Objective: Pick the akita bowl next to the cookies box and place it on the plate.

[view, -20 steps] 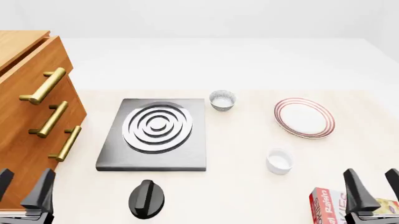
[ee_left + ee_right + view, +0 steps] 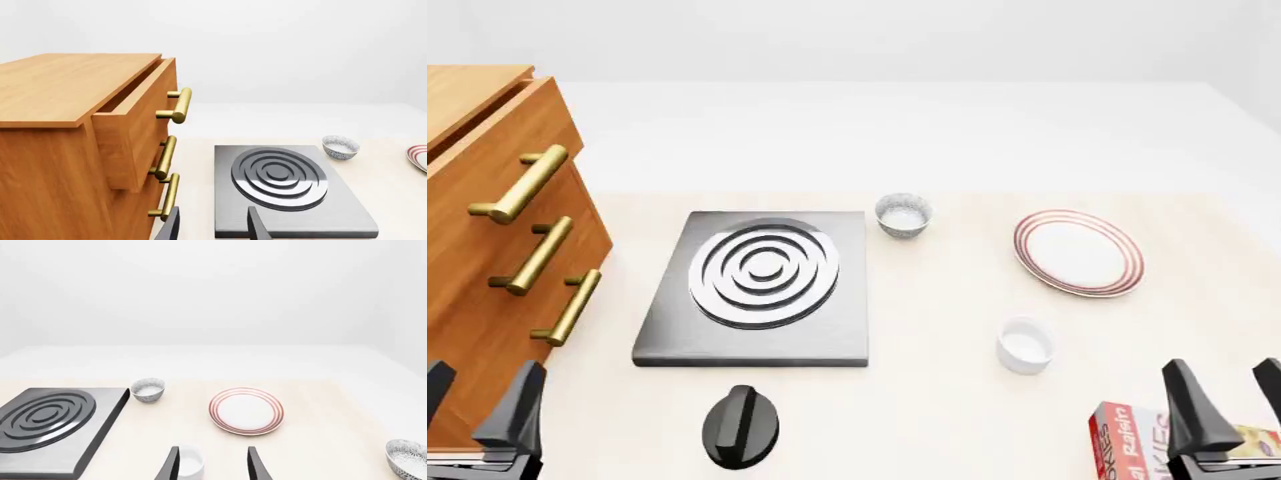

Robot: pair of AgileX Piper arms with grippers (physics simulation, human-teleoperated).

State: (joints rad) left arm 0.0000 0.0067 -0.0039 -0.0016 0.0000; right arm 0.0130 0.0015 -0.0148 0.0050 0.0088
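**Target bowl sits off to the right arm's side, out of the front view**

Both end effectors hang low at the near edge of the counter (image 2: 961, 420), and neither has anything in it. The right end effector (image 2: 213, 450) has its fingers spread. The cup (image 2: 191, 461) shows through the gap but stands well ahead of them, untouched. The left end effector (image 2: 213, 227) is spread as well and faces the stove (image 2: 287, 187) and the cabinet (image 2: 80, 150).

There are two speckled bowls. The other bowl (image 2: 902, 214) stands by the stove's far corner, well away from the box (image 2: 1128, 440), so I rule it out. The bowl (image 2: 407, 458) I want shows only at the edge of the right wrist view. It is upright on the counter, nearer to me than the plate (image 2: 246, 411) and on the plate's side away from the stove. I cannot find it in the front view, where it must lie past the frame's right edge or behind the right end effector (image 2: 1224, 388). The box is just beside that end effector, so I judge this to be the bowl next to it.

The right arm is clearly the nearer one, since the left arm is across the whole counter. The bowl is not on the line of the right fingers, which point toward the cup and plate. I expect to swing outward, away from the stove, before descending. Being round, the bowl has no long axis to match, so a pinch over the rim should do. The plate (image 2: 1078, 252) is bare.
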